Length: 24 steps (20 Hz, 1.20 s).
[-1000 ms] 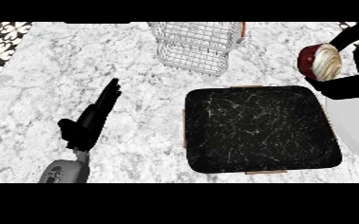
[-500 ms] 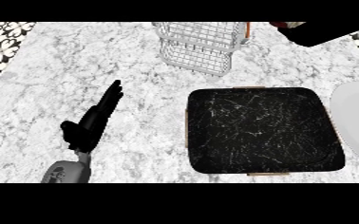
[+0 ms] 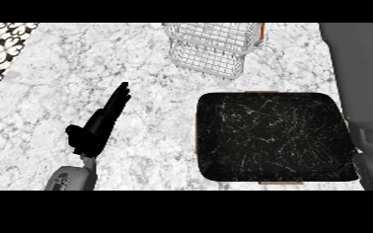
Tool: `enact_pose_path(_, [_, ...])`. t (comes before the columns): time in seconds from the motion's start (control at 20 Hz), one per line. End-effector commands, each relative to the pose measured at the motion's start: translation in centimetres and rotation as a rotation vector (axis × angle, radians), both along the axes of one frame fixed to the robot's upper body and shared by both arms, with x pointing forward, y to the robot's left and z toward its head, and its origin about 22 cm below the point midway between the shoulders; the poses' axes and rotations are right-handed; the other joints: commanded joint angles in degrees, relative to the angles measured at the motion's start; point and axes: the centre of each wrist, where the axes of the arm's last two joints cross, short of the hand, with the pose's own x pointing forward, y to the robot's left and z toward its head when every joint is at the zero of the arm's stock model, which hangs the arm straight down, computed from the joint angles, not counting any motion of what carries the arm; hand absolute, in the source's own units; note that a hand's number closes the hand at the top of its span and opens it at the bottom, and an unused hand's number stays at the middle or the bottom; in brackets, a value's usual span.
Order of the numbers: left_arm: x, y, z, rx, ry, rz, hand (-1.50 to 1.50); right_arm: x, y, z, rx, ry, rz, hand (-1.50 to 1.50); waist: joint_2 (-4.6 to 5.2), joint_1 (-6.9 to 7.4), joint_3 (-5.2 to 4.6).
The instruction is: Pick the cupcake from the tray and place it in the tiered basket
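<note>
While the left hand (image 3: 98, 123) rests open, fingers straight, near the counter's (image 3: 109, 64) left edge, the black tray (image 3: 271, 135) sits at its right. Wire tiered basket (image 3: 212, 47): far edge. Right hand out of view.

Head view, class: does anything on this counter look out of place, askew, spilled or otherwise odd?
Nothing is spilled or broken. One oddity: the black tray holds no cupcake, and none shows in the wire tiered basket or elsewhere. The left hand rests open on the counter; the right hand is out of view.
</note>
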Motion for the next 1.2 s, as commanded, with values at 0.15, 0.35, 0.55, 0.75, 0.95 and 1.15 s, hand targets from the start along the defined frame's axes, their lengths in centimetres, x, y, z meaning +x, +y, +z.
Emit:
enact_pose_path(0.15, [0.8,-0.5,1.2,0.002,0.005,-0.026,0.00,3.5,4.5,-0.9,-0.023,0.060,0.043,1.50,0.11,0.27,0.04])
enact_pose_path(0.35, [0.9,0.1,1.1,-0.001,0.005,-0.018,0.00,4.9,5.9,-3.9,-0.001,0.057,0.073,1.50,0.47,0.91,0.03])
enact_pose_path(0.55, [0.7,-0.8,0.1,-0.003,-0.010,-0.024,0.00,5.4,7.9,-4.9,0.012,0.081,0.083,1.50,0.59,1.07,0.01])
enact_pose_path(0.75, [1.2,-0.4,1.1,0.002,-0.016,-0.029,0.00,5.7,7.7,-3.1,0.104,0.095,0.114,1.50,0.63,1.33,0.02])
enact_pose_path(0.95, [0.5,-0.2,1.3,0.007,-0.014,-0.005,0.00,5.6,9.7,-5.5,0.183,0.139,0.131,1.50,0.25,0.75,0.05])
enact_pose_path(1.15, [1.1,-1.4,1.0,-0.015,-0.010,-0.021,0.00,5.8,10.0,-5.7,0.395,0.365,0.048,1.50,0.28,0.24,0.03])
